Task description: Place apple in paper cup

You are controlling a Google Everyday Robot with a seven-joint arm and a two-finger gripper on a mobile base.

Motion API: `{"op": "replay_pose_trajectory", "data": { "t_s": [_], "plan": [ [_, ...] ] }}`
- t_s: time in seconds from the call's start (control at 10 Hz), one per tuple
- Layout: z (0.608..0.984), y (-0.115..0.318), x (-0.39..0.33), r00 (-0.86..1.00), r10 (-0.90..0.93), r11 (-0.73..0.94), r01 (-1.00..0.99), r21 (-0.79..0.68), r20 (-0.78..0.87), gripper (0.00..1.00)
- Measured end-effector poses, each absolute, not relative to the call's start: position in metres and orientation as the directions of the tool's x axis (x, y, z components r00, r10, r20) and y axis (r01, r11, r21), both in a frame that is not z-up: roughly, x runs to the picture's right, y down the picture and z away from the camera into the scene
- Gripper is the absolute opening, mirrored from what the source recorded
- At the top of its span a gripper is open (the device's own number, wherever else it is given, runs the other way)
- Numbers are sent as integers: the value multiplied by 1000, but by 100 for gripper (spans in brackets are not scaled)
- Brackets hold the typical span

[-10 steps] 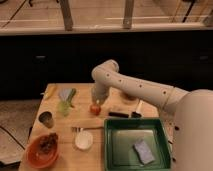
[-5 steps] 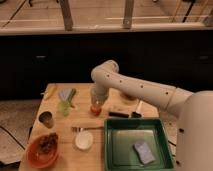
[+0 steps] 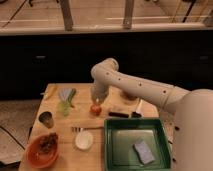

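My tool (image 3: pixel 96 103) sits right atop the small red apple (image 3: pixel 95 109), grip state unclear to me, with the white paper cup (image 3: pixel 83 140) at its 7 o'clock on the wooden surface (image 3: pixel 60 125).

The scene is dim and warm-toned, and soft all over; nothing has a crisp edge. The brightest band lies far above the gripper (image 3: pixel 96 101), along the pale floor behind the railing, where light seems to come from above and behind. Between that band and the gripper runs a wide, nearly black strip with no detail. The white arm (image 3: pixel 135 87), stretching away to the gripper's right, catches the most light and looks slightly washed out. The wooden table (image 3: pixel 95 157) below the gripper shows only faint, diffuse shadows. The apple (image 3: pixel 95 109) just under the gripper is a small reddish blur.
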State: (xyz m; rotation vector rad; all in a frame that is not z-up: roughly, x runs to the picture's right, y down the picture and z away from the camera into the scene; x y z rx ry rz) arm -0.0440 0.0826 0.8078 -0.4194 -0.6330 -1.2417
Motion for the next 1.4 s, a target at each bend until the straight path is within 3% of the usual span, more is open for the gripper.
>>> {"op": "replay_pose_trajectory", "data": {
  "t_s": [1.4],
  "plan": [
    [875,114,-53,192,-675,284,959,11,713,79]
  ]
}}
